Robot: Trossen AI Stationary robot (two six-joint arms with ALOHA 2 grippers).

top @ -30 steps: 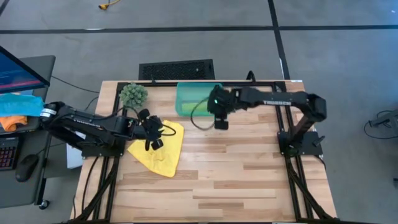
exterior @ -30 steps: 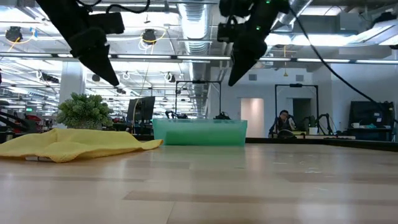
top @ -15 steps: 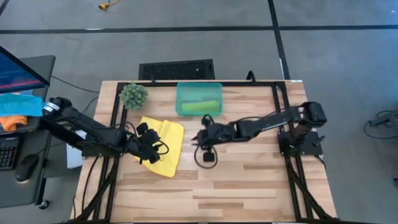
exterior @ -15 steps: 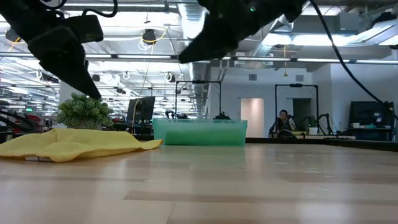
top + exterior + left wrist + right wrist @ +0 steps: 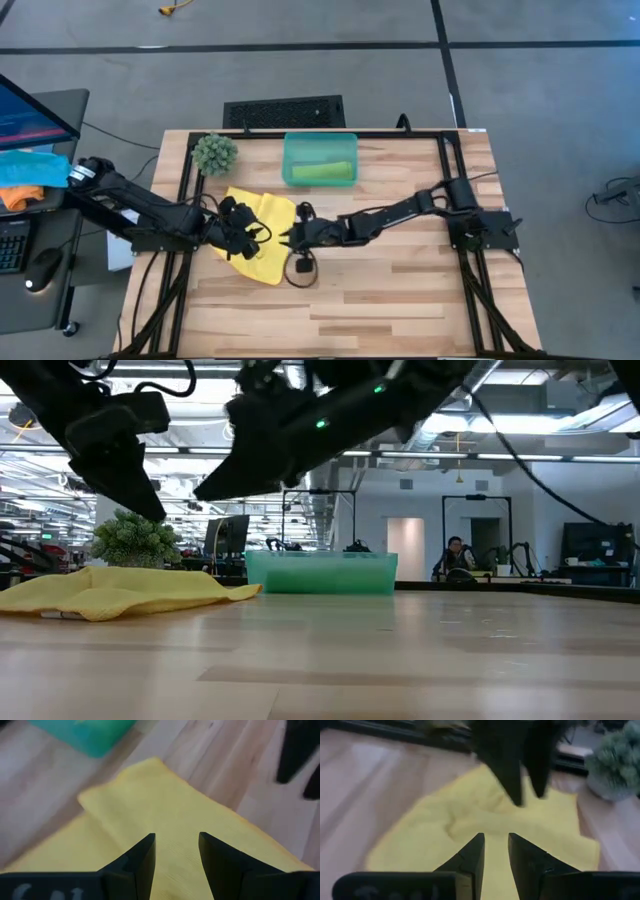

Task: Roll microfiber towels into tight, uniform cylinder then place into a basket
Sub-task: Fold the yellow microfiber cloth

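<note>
The yellow towel (image 5: pixel 265 232) lies crumpled and mostly spread on the table's left part; it also shows in the low view (image 5: pixel 110 592). The lime green towel (image 5: pixel 322 172) lies rolled in the teal basket (image 5: pixel 292 150) at the far edge. My left gripper (image 5: pixel 246 236) hovers open above the yellow towel (image 5: pixel 165 810), touching nothing. My right gripper (image 5: pixel 291 238) reaches across from the right, slightly open, above the towel's right edge (image 5: pixel 470 815), facing the left gripper.
A round green spiky plant ball (image 5: pixel 214 152) stands at the far left corner, beside the basket (image 5: pixel 320 572). Blue and orange cloths (image 5: pixel 28 172) lie on a side desk off the table's left. The table's right and near parts are bare wood (image 5: pixel 400 280).
My right gripper has swung from over the basket toward the near left, coming down low over the yellow towel's right edge. My left gripper has gone a little down and toward the near edge over the towel. The towel has kept still.
</note>
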